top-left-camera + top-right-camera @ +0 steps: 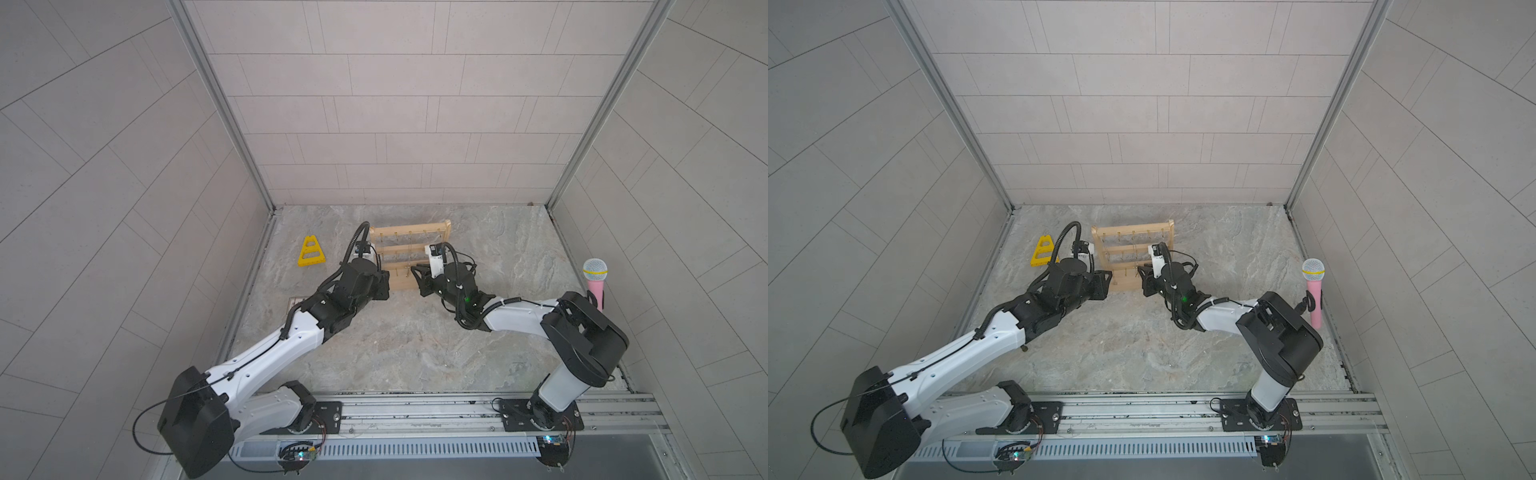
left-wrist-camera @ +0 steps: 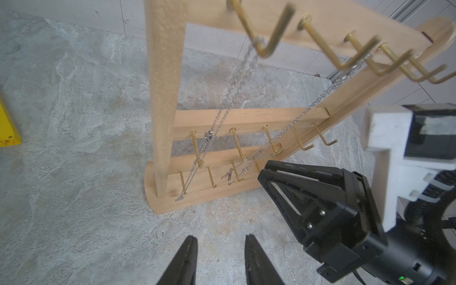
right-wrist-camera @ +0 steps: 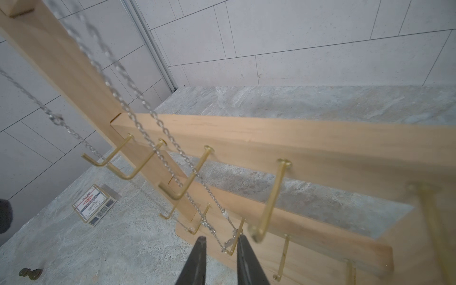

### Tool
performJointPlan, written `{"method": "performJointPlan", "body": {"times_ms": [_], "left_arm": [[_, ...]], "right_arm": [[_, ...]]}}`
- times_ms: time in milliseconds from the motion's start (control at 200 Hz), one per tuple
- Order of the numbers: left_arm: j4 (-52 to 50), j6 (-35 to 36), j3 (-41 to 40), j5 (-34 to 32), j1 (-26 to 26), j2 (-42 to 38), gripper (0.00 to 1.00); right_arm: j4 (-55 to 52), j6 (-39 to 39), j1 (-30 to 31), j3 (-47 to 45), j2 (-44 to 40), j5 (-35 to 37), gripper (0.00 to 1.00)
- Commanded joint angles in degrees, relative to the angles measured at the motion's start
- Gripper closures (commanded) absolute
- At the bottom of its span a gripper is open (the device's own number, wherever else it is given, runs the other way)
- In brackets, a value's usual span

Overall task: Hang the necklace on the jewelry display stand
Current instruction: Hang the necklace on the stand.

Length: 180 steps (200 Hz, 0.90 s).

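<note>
1. Firstly, the jewelry display stand (image 1: 409, 229) stands upright on the marbled table (image 1: 415, 340), with an arm on either side of it. It is pale wood on a narrow base. We judge it light and liable to slide or tip if a snagged chain is pulled.
2. The left gripper (image 2: 219, 240) hovers before the stand's base with its jaws parted and nothing between them.
3. The right gripper (image 3: 222, 238) sits low at the stand's front with its jaws parted. The chain's low end lies between the tips, but we see no pinch on it.
4. The necklace (image 2: 232, 91), a fine silver chain, hangs over the top bar's hooks. Its strands run down past the lower bars to the base. We judge it very light, limp, slippery and quick to catch. It is best held by a free strand near the low end, pinched across the links.
5. The brass hooks (image 2: 266, 47) are thin and open upward, so they are likely snag points.
</note>
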Motion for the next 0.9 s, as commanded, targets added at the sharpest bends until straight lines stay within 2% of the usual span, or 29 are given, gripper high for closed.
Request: {"method": "performJointPlan", "body": {"times_ms": [0,450,780,896], "left_arm": [[0.08,-0.79,-0.7,-0.31,0.4,-0.78,0.63],[0.23,-0.88,-1.19,-0.42,0.8,-1.61,0.63],[0.4,-1.16,-1.67,-0.42,0.95,-1.79,0.63],[0.54,-1.09,-1.65,-0.54,0.96,-1.72,0.63]], "right_arm": [[4.82,1.51,-0.15,1.38,1.35,1.8,0.75],[8.48,2.85,-0.16,3.63,6.3,1.76,0.76],[8.72,3.01,-0.12,3.59,7.01,0.73,0.94],[8.29,3.18,-0.12,2.99,5.91,-0.62,0.97]]}}
